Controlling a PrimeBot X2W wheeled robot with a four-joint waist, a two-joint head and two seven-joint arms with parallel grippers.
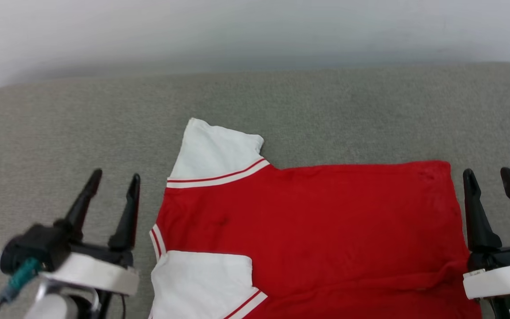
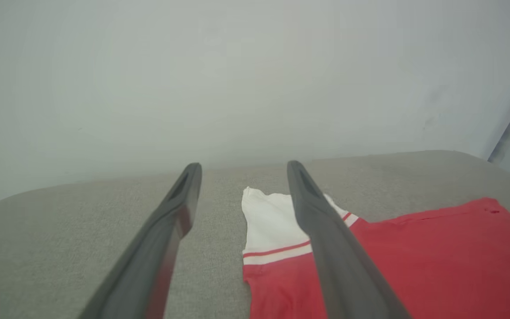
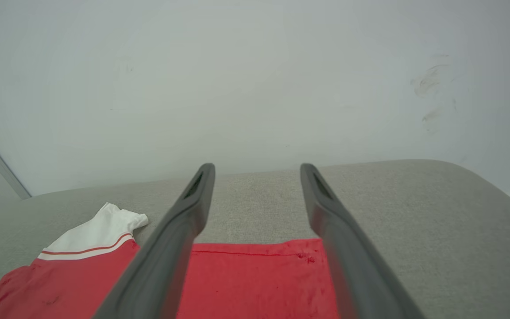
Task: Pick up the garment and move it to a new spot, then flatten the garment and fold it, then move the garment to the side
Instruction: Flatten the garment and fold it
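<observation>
Plainly, my left claw (image 1: pixel 117 173) and right claw (image 1: pixel 486 170) gaped empty, flanking the red jersey (image 1: pixel 308 221) lying flat on the grey cushion (image 1: pixel 326 110); folding well, I judged, meant pinching matching edges evenly.

Red garment (image 1: pixel 317 230) with white striped-trim sleeves, flat on the grey cushion, collar toward the left.

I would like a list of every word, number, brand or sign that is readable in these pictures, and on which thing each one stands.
None: there is no readable text in these pictures.
The red jersey lies with a plain red side up, and no number, letter or brand shows on it.
The grey smudges on the wall are marks, not writing.
</observation>
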